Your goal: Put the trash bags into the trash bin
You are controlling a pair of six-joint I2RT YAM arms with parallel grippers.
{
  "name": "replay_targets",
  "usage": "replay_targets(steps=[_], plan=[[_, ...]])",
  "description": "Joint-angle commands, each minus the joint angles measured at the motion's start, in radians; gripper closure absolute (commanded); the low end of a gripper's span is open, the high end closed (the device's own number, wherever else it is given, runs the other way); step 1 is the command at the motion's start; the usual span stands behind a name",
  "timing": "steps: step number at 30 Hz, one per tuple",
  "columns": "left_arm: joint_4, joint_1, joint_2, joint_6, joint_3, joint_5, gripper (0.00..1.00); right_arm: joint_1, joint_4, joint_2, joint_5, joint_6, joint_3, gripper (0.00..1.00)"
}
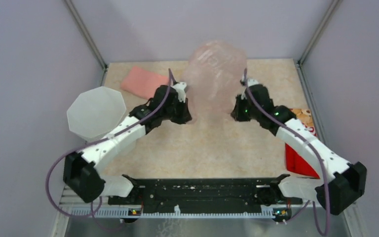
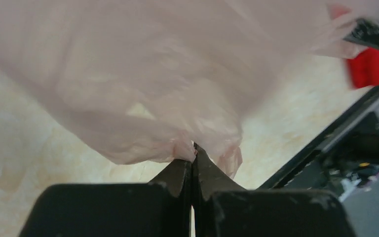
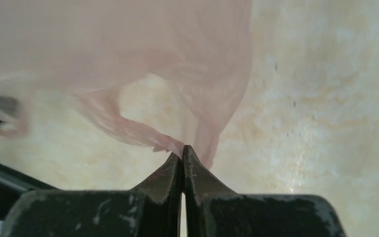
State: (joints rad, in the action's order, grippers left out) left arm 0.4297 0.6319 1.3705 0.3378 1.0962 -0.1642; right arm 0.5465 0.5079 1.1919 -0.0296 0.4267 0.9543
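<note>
**Left gripper** (image 2: 193,149): jaws pressed fully together. The tips pinch a bunched edge of the trash bag (image 1: 215,74), and film spills out on both sides of the closed tips.

**Right gripper** (image 3: 183,150): jaws likewise closed tight, with no gap between them. A twisted strand of the bag's film is caught at the tips, and the rest fans up and away to the left.

**Trash bag**: thin, translucent pale pink film, crinkled and creased. It is held up between the two grippers over the middle-rear of the table (image 1: 212,148) and billows into a rounded shape above them. The tabletop shows faintly through it.

**Trash bin** (image 1: 96,112): white and translucent with a many-sided rim. It stands at the table's left edge just beside the left arm, well apart from the bag.

**Other items**: a folded salmon-pink cloth (image 1: 143,81) lies at the rear left. A flat red packet (image 1: 298,160) lies at the right edge, partly under the right arm.
</note>
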Motion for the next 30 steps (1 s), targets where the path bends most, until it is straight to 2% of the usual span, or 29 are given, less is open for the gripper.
replay_targets(steps=[1, 4, 7, 9, 15, 17, 19, 22, 27, 28, 30], plan=[[-0.16, 0.013, -0.279, -0.027, 0.31, -0.064, 1.0, 0.009, -0.021, -0.14, -0.046, -0.069, 0.577, 1.0], [-0.142, 0.014, -0.254, -0.038, 0.481, -0.055, 1.0, 0.009, 0.048, -0.061, -0.114, -0.133, 0.851, 1.0], [-0.114, 0.013, -0.225, -0.042, 0.541, 0.017, 1.0, 0.009, 0.065, -0.017, -0.138, -0.152, 0.926, 1.0], [-0.079, 0.013, -0.207, -0.042, 0.529, 0.063, 1.0, 0.009, 0.06, -0.021, -0.119, -0.129, 0.857, 1.0], [-0.002, 0.008, -0.187, -0.001, 0.331, 0.131, 1.0, 0.008, 0.019, -0.085, -0.065, -0.03, 0.454, 1.0], [-0.018, 0.008, -0.176, 0.005, 0.294, 0.107, 1.0, 0.008, 0.018, -0.095, -0.07, -0.022, 0.413, 1.0], [-0.04, 0.006, -0.139, -0.004, 0.317, 0.102, 1.0, 0.009, 0.028, -0.081, -0.113, -0.048, 0.466, 1.0], [-0.044, -0.001, -0.014, -0.04, 0.526, 0.083, 1.0, 0.005, 0.043, -0.003, -0.202, -0.126, 0.725, 1.0], [-0.034, -0.002, 0.188, -0.06, 1.093, 0.024, 1.0, -0.001, 0.01, 0.132, -0.241, -0.227, 1.198, 1.0], [-0.045, -0.003, 0.209, -0.058, 1.173, 0.012, 1.0, 0.0, -0.014, 0.137, -0.236, -0.239, 1.252, 1.0], [-0.081, -0.003, 0.218, -0.047, 1.238, -0.012, 1.0, 0.0, -0.064, 0.121, -0.22, -0.251, 1.293, 1.0]])
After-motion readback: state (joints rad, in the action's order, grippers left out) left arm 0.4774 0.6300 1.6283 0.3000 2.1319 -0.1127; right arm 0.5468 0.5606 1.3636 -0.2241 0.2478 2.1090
